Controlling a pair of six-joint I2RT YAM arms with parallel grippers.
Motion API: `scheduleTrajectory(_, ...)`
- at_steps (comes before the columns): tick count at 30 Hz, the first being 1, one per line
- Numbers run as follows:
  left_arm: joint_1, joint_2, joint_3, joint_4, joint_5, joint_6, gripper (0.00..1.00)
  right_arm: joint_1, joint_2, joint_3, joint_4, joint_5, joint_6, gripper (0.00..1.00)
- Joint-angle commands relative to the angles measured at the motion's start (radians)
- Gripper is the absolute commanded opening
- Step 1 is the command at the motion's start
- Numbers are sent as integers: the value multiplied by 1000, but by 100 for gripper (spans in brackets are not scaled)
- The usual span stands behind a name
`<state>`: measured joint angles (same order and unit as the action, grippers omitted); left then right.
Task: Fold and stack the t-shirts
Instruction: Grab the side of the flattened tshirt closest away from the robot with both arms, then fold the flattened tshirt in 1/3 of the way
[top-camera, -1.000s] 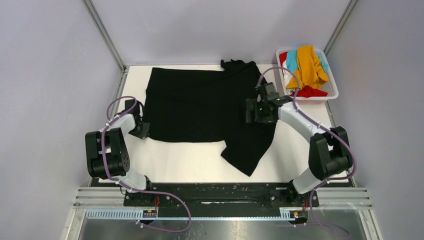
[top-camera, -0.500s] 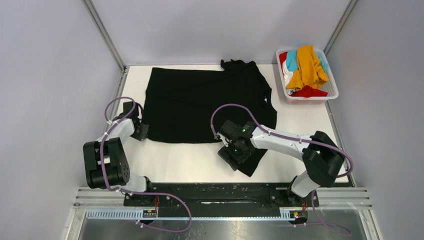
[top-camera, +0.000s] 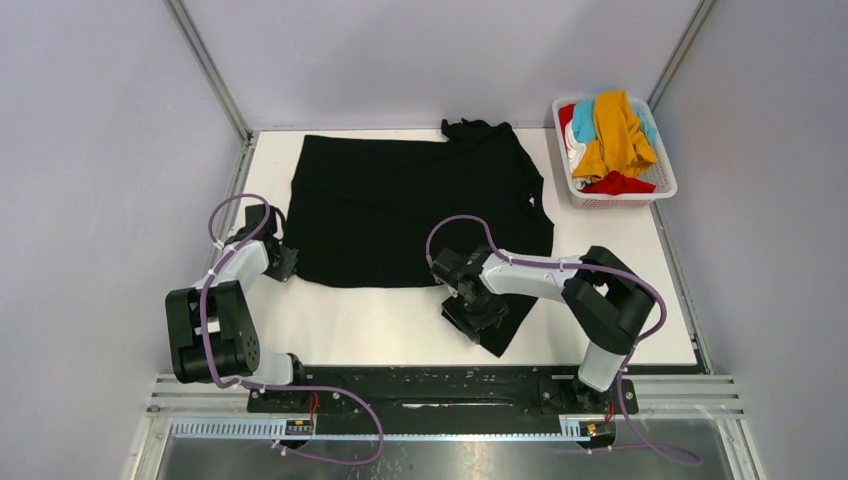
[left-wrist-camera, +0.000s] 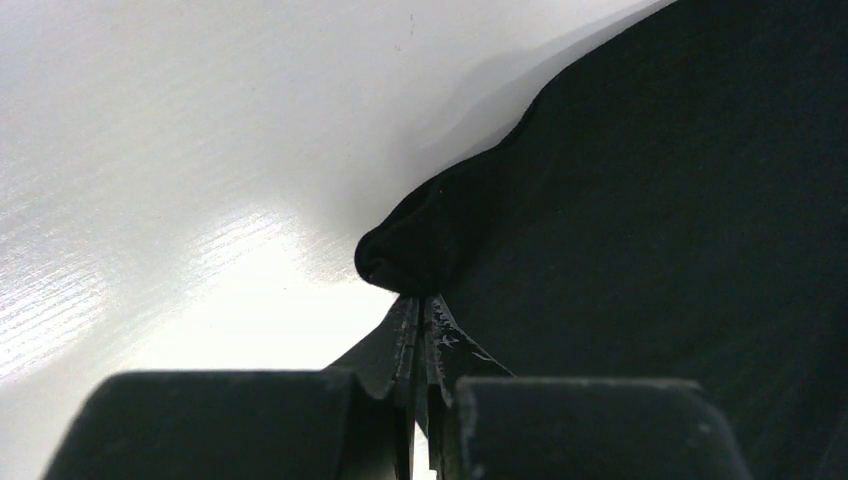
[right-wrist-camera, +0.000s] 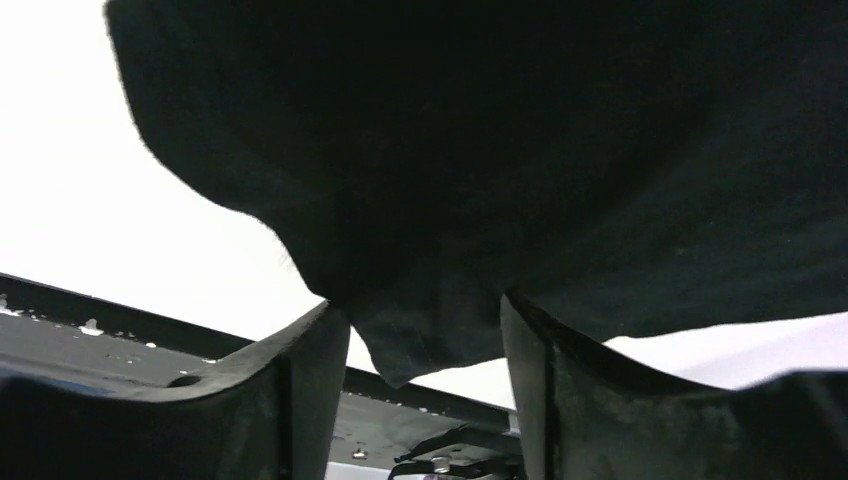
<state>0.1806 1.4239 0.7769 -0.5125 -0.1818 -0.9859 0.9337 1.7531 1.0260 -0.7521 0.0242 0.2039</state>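
Observation:
A large black t-shirt (top-camera: 400, 210) lies spread on the white table, with a flap hanging toward the near edge at its right. My left gripper (top-camera: 285, 262) is at the shirt's near-left corner. In the left wrist view the left gripper (left-wrist-camera: 421, 300) is shut, with a bunched fold of the shirt (left-wrist-camera: 650, 220) pinched at its tips. My right gripper (top-camera: 475, 310) sits on the near-right flap. In the right wrist view the right gripper (right-wrist-camera: 425, 315) is open, and a pointed corner of the shirt (right-wrist-camera: 500, 150) hangs between its fingers (right-wrist-camera: 310, 370).
A white slotted basket (top-camera: 662, 186) stands at the far right corner. It holds mustard-orange (top-camera: 615, 130), teal-blue (top-camera: 583, 118), red (top-camera: 615, 184) and white (top-camera: 573, 155) tees. The table's black front rail (top-camera: 440, 385) runs just below the right gripper.
My right arm swung from the shirt's right edge near the basket down to the near-right flap, and its jaws have narrowed. The left gripper has stayed shut at the corner.

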Motion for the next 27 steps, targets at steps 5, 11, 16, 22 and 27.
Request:
scheduleTrajectory(5,0,-63,-34,37,11,-1,0,4,-8,-98,32,16,116,13)
scheduleTrajectory(11,0,-260,-111,-71,-78,-83,0,25,-257,-204,45,-217,111,0)
scheduleTrajectory(16,0,-517,-192,-213,-171,-139,0,37,-410,-240,-57,-351,81,0)
scheduleTrajectory(22,0,-728,-233,-253,-198,-135,0,38,-518,-218,-107,-285,87,0)
scheduleTrajectory(27,0,-667,-196,-199,-145,-117,0,-26,-506,-113,-110,-172,78,0)
